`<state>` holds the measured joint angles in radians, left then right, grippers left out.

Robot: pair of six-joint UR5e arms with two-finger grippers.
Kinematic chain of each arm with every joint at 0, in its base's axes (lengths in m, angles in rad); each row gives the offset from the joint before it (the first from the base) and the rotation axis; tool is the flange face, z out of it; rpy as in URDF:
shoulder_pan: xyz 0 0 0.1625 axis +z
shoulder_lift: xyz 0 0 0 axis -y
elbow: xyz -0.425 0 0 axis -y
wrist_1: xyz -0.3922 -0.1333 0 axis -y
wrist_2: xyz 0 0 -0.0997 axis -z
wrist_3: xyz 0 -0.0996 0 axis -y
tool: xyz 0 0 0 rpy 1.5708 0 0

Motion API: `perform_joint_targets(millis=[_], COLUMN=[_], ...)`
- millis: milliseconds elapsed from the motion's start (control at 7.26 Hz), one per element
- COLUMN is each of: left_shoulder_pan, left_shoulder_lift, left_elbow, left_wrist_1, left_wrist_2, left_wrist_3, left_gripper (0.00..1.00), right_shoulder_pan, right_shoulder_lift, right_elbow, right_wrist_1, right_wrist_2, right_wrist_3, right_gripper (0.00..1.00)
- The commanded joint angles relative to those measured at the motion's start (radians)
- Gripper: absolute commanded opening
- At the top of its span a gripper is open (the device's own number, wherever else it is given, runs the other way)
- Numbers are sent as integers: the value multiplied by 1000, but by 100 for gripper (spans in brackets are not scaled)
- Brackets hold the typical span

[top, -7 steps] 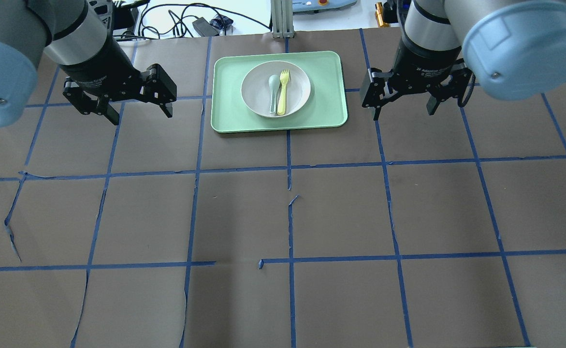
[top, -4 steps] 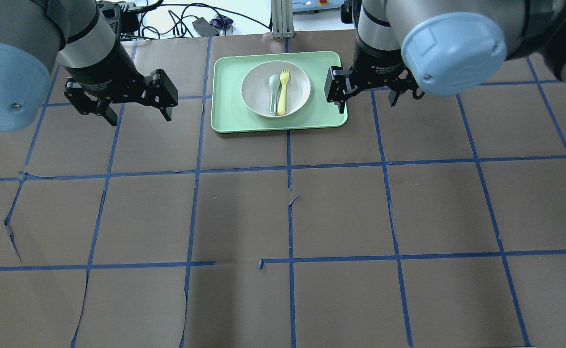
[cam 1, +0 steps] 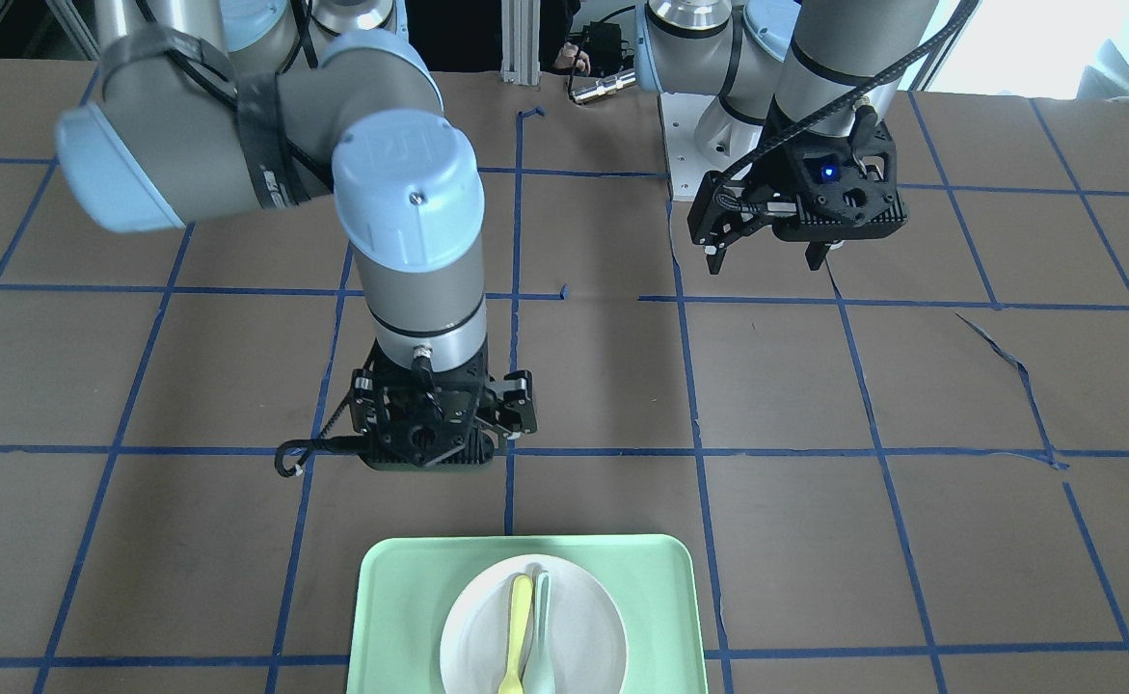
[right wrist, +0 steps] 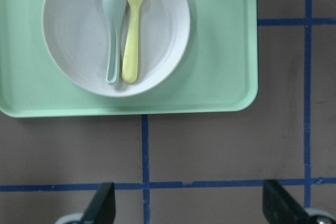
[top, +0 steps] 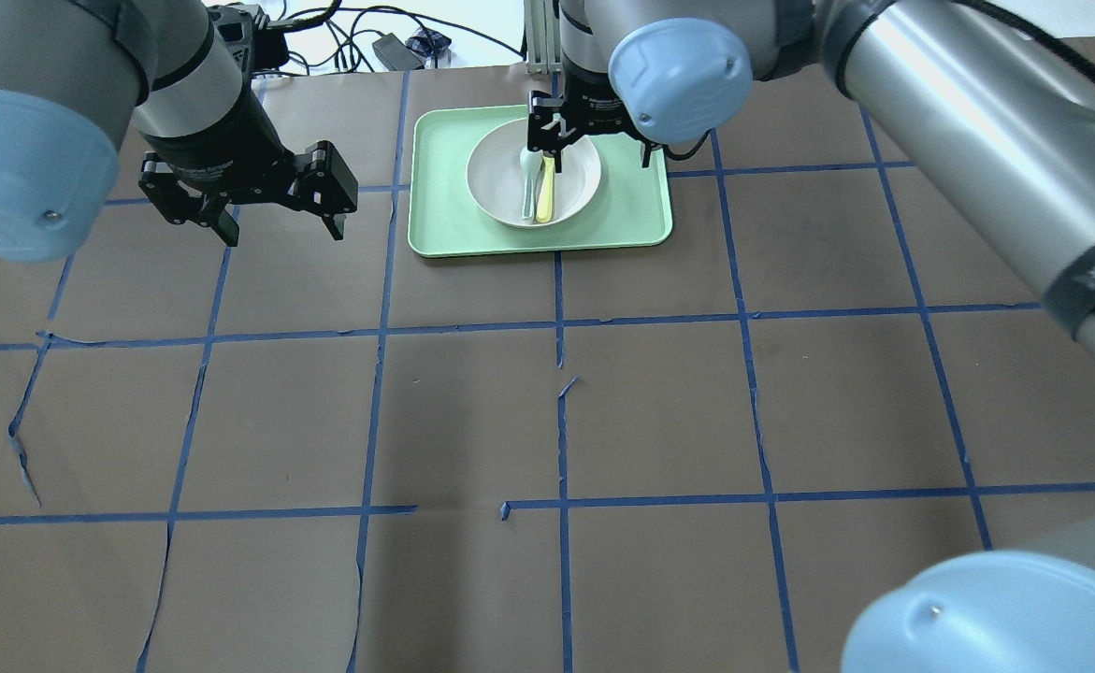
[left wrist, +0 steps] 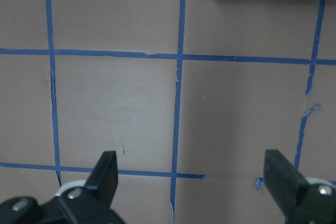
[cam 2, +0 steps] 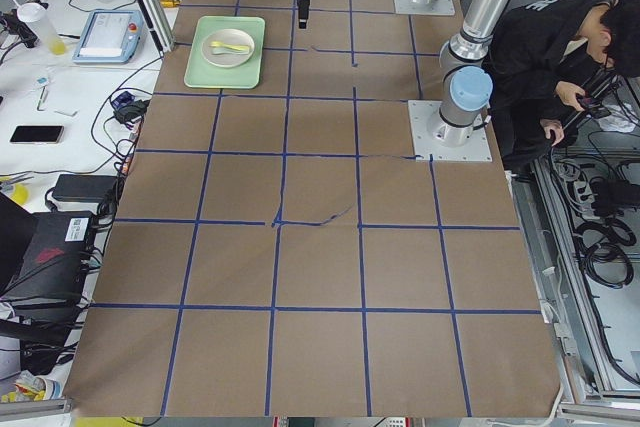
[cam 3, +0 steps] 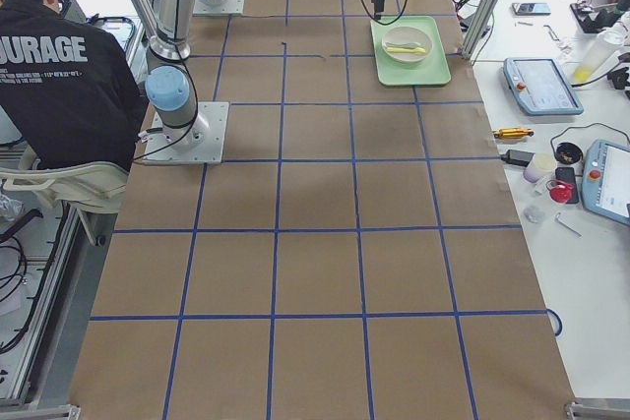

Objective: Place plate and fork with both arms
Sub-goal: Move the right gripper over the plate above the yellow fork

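The off-white plate lies on the mint-green tray at the far middle of the table. The pale-yellow fork lies in the plate beside a grey-green spoon. My right gripper is open and empty, hovering over the plate's right side and the tray. Its wrist view shows the plate, the fork and the gripper. My left gripper is open and empty above bare table, left of the tray. The left wrist view shows the gripper over blue tape lines.
Brown paper with a blue tape grid covers the table. Cables and devices lie beyond the far edge. A person in black sits by the robot's base. Tablets and tools lie on the side bench.
My right arm has swung left, from beside the tray's right edge to over the plate. My left gripper has shifted only slightly. Plate, fork and spoon have not moved.
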<state>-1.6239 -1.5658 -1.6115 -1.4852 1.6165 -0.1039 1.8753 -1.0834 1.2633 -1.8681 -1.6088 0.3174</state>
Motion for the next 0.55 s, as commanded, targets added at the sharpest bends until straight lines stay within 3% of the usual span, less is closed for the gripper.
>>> perform_joint_targets(millis=[0, 275, 413], left_shoulder_pan=[-1, -1, -1], left_shoulder_lift=[1, 1, 0], left_elbow=[-1, -1, -2], left_wrist_1=[-1, -1, -1], left_wrist_2=[-1, 2, 2], left_wrist_3=[0, -5, -5], left_gripper=[100, 100, 100], right_shoulder_pan=[24, 27, 27], right_shoulder_lift=[165, 327, 348], right_elbow=[-103, -266, -271], right_wrist_1=[-127, -135, -150], right_wrist_2=[-3, -29, -31], right_wrist_3=[72, 127, 127], right_gripper=[100, 96, 85])
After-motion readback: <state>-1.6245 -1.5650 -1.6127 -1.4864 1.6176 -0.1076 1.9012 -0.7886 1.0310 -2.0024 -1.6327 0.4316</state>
